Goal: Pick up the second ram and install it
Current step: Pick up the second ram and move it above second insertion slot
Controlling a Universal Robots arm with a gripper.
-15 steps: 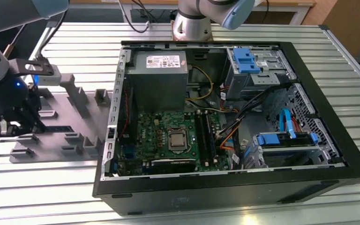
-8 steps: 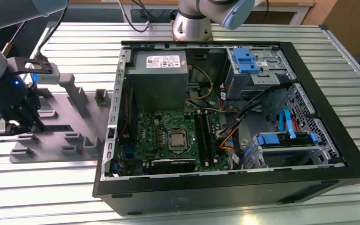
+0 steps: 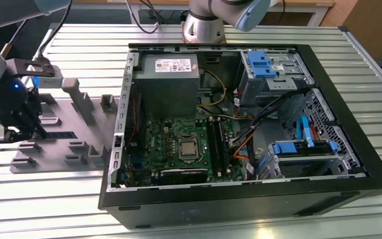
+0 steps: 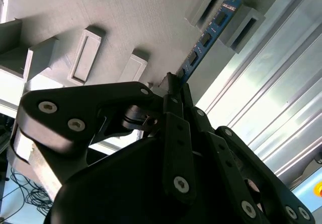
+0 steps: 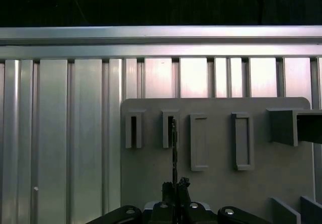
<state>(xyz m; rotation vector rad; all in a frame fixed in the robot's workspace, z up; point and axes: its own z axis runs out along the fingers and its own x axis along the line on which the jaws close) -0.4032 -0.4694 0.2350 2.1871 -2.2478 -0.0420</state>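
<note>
- The end effector point(image 4: 173, 84) is drawn narrow, its black fingertips point(image 4: 177, 81) pressed together on the near end of the second ram point(image 4: 208, 33).
- In the first wrist view the end effector point(image 5: 175, 186) holds the same stick edge-on. There the second ram point(image 5: 174, 146) is a thin dark line running from the fingertips to a raised slotted block point(image 5: 169, 128).
- In the second wrist view the stick shows its blue board and a row of small dark chips. Its far end sits between two raised grey blocks point(image 4: 210, 2) of the holder plate point(image 4: 126, 17).
- I cannot tell whether the stick has come free of these blocks or rests in them.
- The grey holder plate point(image 5: 216, 183) carries several more rectangular sockets point(image 5: 199, 141) side by side, and taller blocks near one edge.
- In the exterior view the end effector point(image 3: 20, 127) hangs low over the holder plate point(image 3: 65, 122) at the exterior view's left, well apart from the computer.
- The plate lies on a ribbed aluminium table point(image 3: 58, 199).
- Beside the plate, toward the exterior view's right, an open black computer case point(image 3: 244, 199) lies on its side on the table.
- Inside it are a green motherboard point(image 3: 167, 149) with a processor socket point(image 3: 189, 147), a grey power supply point(image 3: 167, 84) above it, and blue drive brackets point(image 3: 264, 63).
</note>
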